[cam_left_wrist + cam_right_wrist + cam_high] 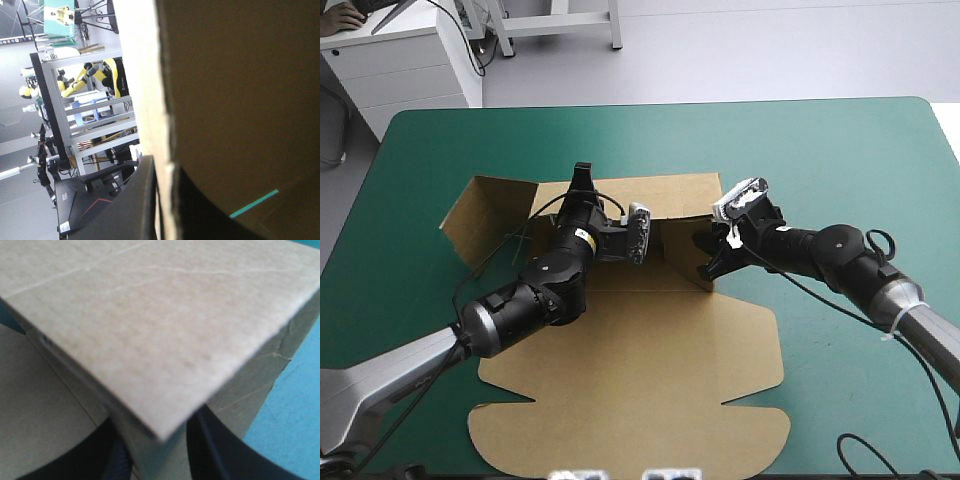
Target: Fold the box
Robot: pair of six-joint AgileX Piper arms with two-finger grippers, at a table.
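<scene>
Item inspected: the box (630, 380), one cut sheet of brown board, lying slightly toward 9 o'clock of the middle of the teal-green desk (840, 150)

1. Nearest, at 6 o'clock: the lid panel (620, 420) lies flat on the cover, untouched by either arm. Judged correct, since it acts as a base while the walls are worked

2. Middle, toward 3 o'clock: the right end effector (706, 258) is clamped on the right wall (685, 245). The right wrist view shows a black finger (225, 450) on each side of the raised board, all but together. The grip sits low at the near corner, probably to keep that wall upright and stop the sheet from sliding

3. Farther, at 12 o'clock: the left end effector (582, 178) reaches across the tray floor to the top edge of the far wall (670, 195). The left wrist view shows board pinched between its fingers (135, 205), so it is clamped on the box. The hold appears meant to stand this wall up against the right wall

4. At 10 o'clock: the left flap (470, 215) splays outward, not yet raised

Finding: folding partly done; the left side and the tucking are outstanding. Risk: the two clamps pulling against each other could crease the board at the shared corner
</scene>
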